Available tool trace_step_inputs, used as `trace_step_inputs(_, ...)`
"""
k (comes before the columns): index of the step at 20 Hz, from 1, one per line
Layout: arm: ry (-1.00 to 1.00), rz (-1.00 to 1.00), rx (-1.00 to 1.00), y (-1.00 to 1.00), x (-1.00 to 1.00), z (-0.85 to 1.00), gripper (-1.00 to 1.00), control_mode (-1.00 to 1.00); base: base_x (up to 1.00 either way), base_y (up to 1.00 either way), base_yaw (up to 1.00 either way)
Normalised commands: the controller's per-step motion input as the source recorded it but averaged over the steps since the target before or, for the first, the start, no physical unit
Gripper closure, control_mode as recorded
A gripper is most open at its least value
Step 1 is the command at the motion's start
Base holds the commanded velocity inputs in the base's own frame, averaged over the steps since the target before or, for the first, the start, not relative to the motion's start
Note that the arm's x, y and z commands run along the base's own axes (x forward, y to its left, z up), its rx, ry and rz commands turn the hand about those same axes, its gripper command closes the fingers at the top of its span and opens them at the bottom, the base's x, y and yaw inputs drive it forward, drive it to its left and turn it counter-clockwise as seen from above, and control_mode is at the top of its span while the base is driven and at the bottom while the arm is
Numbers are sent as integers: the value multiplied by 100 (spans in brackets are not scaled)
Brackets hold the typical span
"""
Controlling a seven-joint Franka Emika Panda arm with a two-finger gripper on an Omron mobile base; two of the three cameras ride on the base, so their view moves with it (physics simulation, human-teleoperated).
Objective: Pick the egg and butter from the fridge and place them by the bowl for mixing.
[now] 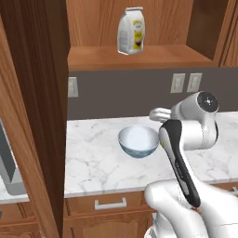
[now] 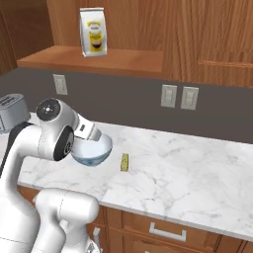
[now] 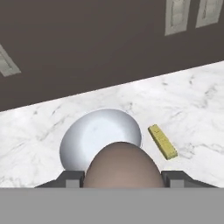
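Because the task wanted both ingredients set beside the bowl (image 1: 138, 141) rather than in it, I carried my arm over the marble counter (image 1: 93, 162) with the bowl at about nine o'clock from my forearm in the left base view. A flour bag (image 1: 131, 30) stood on the wooden shelf (image 1: 139, 58) at twelve o'clock above the bowl, well clear of my work.

From the right base view, the butter (image 2: 125, 162) lay flat on the counter just beside the bowl (image 2: 93, 150), at three o'clock from it and not touching, which I judged was its finished place. My wrist hid part of the bowl's far left rim.

Through the hand view, my gripper (image 3: 121, 179) was clenched on the egg (image 3: 121, 166), its brown dome bulging between the two dark fingertips (image 3: 69, 179) and covering the bowl's (image 3: 92, 135) near edge. The butter (image 3: 162, 141) sat at two o'clock from the egg. I held the egg high so that it could be carried across without knocking the bowl; I judged the open marble beside the butter a fair spot to lower it, gently, since an egg rolls.
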Motion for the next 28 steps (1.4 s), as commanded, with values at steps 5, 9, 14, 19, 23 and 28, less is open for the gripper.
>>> trace_step_inputs(5, 7, 0, 9, -35, 33, -25, 100, -100, 0, 0, 0)
trace_step_inputs(9, 7, 0, 2, -40, 14, -29, 100, -100, 0, 0, 0)
trace_step_inputs(14, 4, -1, 0, -44, 0, -44, 100, -100, 0, 0, 0)
trace_step_inputs(19, 1, -4, 0, -35, 6, -62, 100, -100, 0, 0, 0)
trace_step_inputs(23, 0, -7, 0, -19, 14, -79, 100, -100, 0, 0, 0)
trace_step_inputs(28, 4, -5, 0, -8, 33, -67, 100, -100, 0, 0, 0)
